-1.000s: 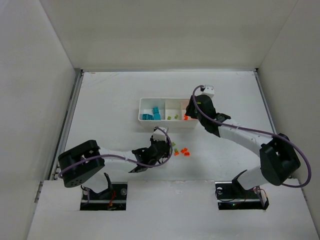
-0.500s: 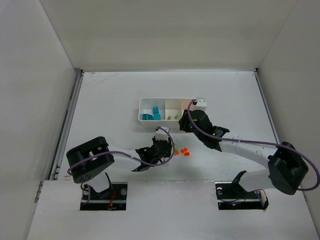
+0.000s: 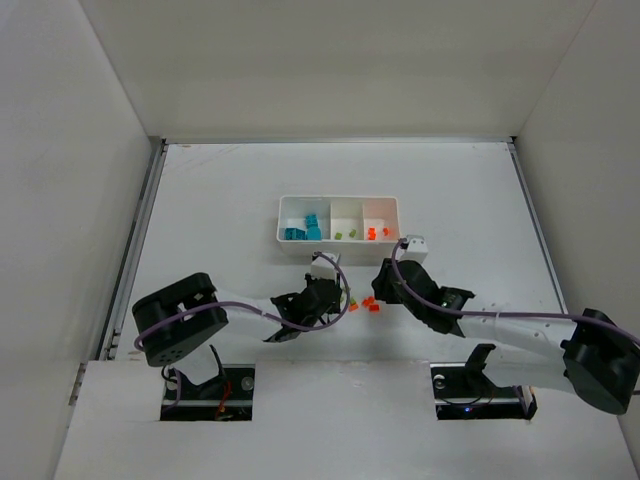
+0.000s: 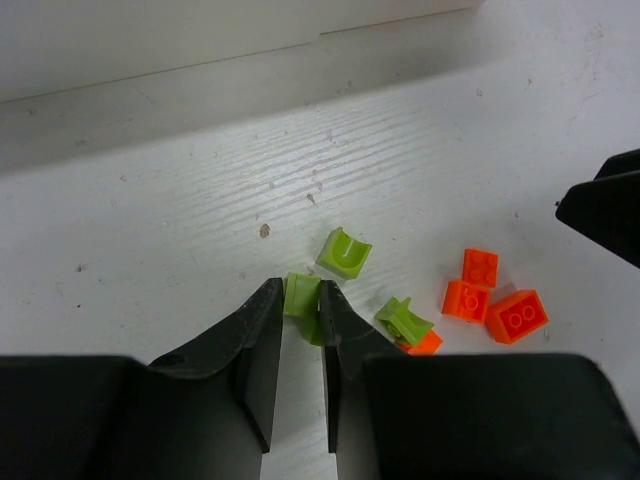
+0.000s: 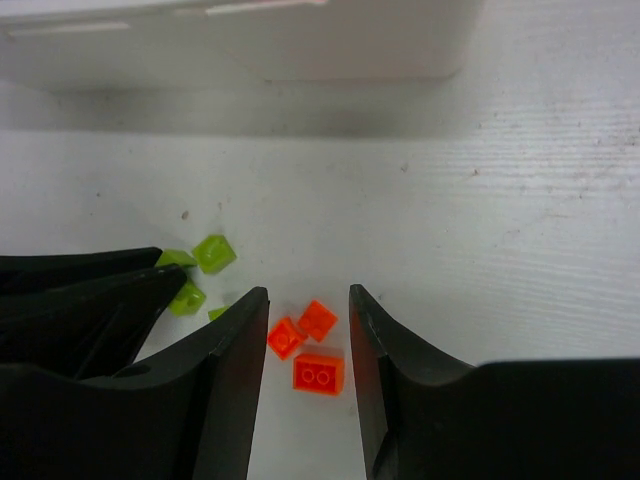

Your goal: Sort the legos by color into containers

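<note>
Overhead; both wrists close on legos (image 4: 515, 315)

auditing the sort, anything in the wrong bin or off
Nothing stands out. In the white plastic divided tray, teal bricks, lime green bricks and orange bricks each have their own compartment; loose green pieces and loose orange pieces lie unsorted in front.

White table (image 3: 220, 200) carries tray (image 3: 330, 246) and loose legos (image 3: 370, 303).

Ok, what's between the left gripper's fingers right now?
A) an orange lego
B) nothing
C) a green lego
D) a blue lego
C: the left wrist view shows the left gripper shut on a green lego, with the orange legos lying loose off to the side.
</note>
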{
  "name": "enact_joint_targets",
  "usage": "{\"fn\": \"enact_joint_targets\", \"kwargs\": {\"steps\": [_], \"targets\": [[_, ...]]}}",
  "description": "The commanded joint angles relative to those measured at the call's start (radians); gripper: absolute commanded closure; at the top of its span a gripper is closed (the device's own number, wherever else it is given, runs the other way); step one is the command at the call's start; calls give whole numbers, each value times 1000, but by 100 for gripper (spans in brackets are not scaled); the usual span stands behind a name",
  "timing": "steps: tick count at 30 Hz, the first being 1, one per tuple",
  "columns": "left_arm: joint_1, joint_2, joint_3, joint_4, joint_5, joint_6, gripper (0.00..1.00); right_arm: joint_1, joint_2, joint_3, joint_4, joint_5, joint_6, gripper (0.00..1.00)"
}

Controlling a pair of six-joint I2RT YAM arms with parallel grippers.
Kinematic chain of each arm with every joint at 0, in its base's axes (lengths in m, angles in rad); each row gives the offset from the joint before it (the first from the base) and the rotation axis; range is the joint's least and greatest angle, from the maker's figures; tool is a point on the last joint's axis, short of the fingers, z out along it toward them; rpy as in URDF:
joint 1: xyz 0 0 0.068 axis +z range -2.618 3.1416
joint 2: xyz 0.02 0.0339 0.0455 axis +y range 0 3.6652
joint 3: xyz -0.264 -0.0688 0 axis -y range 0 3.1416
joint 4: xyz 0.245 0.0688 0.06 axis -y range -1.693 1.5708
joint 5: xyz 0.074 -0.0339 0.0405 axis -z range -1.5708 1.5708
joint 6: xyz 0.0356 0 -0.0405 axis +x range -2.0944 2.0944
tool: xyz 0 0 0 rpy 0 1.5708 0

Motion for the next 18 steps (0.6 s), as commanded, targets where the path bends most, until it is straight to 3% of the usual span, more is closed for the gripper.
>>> {"fn": "enact_joint_targets", "kwargs": {"steps": [1,10,18], "targets": [[1,-49,19,-11,15,13,87,21,-36,-7,-1,30,46,57],[12,-189,27,-83,4,30,87,68,-61,-6,-45,32,55,57],[99,-232,110,-92,26,79,87,105,-96,-20,-78,47,86,57]]}}
